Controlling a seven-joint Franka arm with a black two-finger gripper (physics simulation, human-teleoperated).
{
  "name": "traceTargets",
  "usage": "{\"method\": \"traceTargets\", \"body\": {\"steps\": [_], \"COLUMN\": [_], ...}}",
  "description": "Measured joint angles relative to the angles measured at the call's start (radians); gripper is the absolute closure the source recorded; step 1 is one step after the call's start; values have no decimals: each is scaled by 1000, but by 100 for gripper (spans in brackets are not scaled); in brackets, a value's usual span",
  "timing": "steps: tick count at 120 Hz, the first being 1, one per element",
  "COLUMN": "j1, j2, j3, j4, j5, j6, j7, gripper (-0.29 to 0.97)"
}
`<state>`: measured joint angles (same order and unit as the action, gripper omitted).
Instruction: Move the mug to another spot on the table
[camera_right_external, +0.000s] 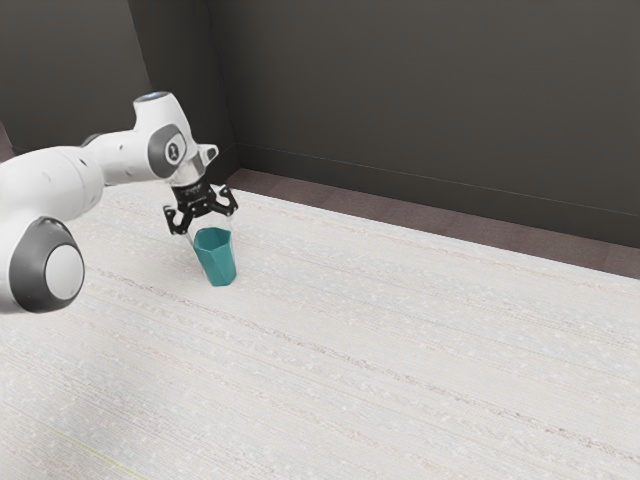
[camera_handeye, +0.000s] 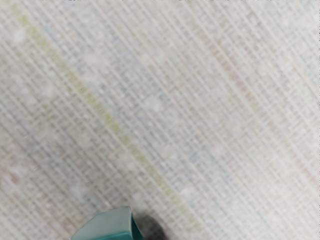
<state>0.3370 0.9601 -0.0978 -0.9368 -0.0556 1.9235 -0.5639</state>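
Note:
A teal faceted mug (camera_right_external: 216, 256) stands on the pale table (camera_right_external: 400, 340) near its far corner at the exterior view's left. My black gripper (camera_right_external: 201, 217) hangs just above the mug's rim, a little behind it, and is open with its fingers spread and nothing between them. In the wrist view a corner of the mug (camera_handeye: 107, 226) shows just under my hand, with a small dark shadow beside it on the table (camera_handeye: 165, 110).
The table's far edge (camera_right_external: 430, 222) runs along a brown floor strip in front of dark walls. The wide pale tabletop stretches toward the exterior view's right and front of the mug.

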Motion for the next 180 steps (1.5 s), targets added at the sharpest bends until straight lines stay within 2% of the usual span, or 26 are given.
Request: {"method": "traceTargets", "body": {"steps": [82,132,153,180], "j1": [2,6,7,8], "j2": [21,16,12,-3], "j3": [-7,-26,-25,-24], "j4": [-5,-11,-11,-17], "j5": [0,-9,-9,-5], "j6": [41,43,39,28], "j7": [-16,-26,-32,-40], "gripper": [2,27,51,59]}}
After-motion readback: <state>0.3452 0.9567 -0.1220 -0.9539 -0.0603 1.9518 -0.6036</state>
